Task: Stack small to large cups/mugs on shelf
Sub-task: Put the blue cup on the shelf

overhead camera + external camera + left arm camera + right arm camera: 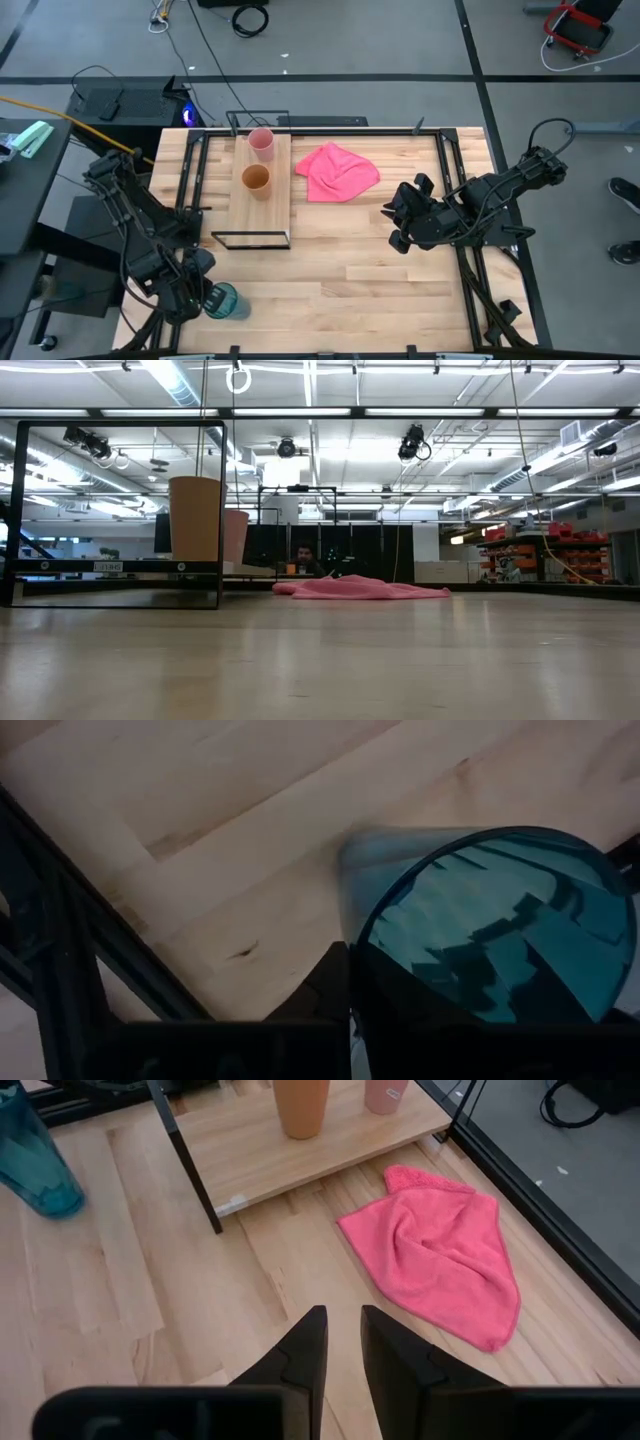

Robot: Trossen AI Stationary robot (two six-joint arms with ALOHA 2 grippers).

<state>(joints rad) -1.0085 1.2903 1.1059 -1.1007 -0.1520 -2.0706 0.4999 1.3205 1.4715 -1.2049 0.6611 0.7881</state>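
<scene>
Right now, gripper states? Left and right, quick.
Left gripper: closed on the teal cup.
Right gripper: jaws slightly apart, holding nothing, above bare table.

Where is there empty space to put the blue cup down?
The shelf is bare from the orange cup to its near end. The table is bare in front of the pink cloth. The shelf's far end is crowded by the pink cup.

A crumpled pink cloth (337, 172) lies on the slatted tabletop (400, 280), apparently flat.
</scene>
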